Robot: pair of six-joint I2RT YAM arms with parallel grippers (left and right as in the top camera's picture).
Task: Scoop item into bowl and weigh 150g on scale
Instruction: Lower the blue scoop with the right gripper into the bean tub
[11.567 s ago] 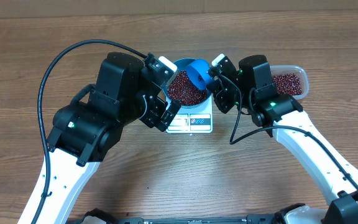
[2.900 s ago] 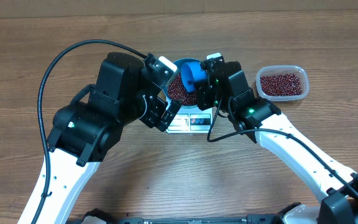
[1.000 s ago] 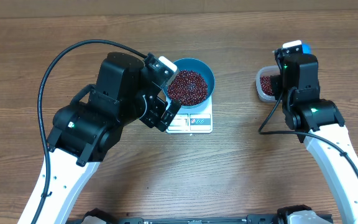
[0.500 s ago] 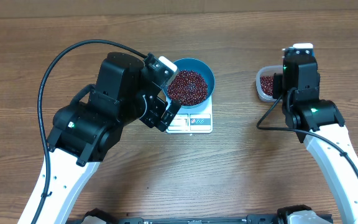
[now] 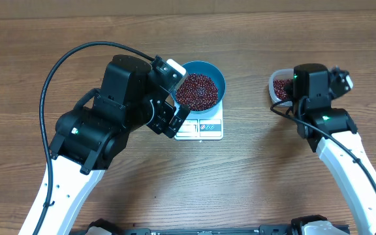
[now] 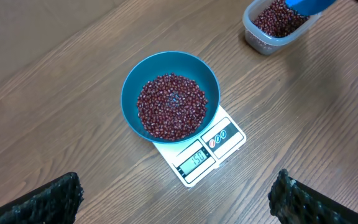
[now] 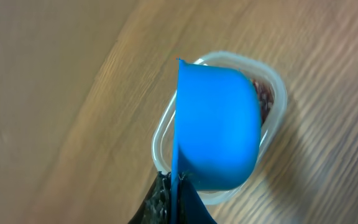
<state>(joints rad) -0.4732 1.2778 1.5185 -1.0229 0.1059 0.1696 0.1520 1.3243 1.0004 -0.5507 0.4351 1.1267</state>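
The blue bowl [image 6: 131, 93] stands on the white scale [image 6: 219, 138] and holds a heap of red-brown beans [image 6: 171, 107]. My left gripper [image 6: 178, 182] hovers open on the left side of the scale, its fingertips [image 6: 58, 198] far apart with nothing between them. My right gripper [image 7: 176, 183] is shut on the thin handle of a blue scoop [image 7: 219, 124]. The scoop hangs over the clear tub [image 7: 277, 84], its cup turned on its side and its mouth hidden. From overhead, the bowl [image 5: 219, 74] sits on the scale [image 5: 201, 128], and the right arm covers the scoop.
The clear tub [image 5: 277, 89] with more beans [image 6: 277, 15] stands on the wooden table to the right of the scale. The bulky left arm [image 5: 109, 117] sits close against the left side of the bowl and scale.
The right wrist has rolled over the tub, turning the scoop onto its side. The left arm, bowl and scale have not moved.
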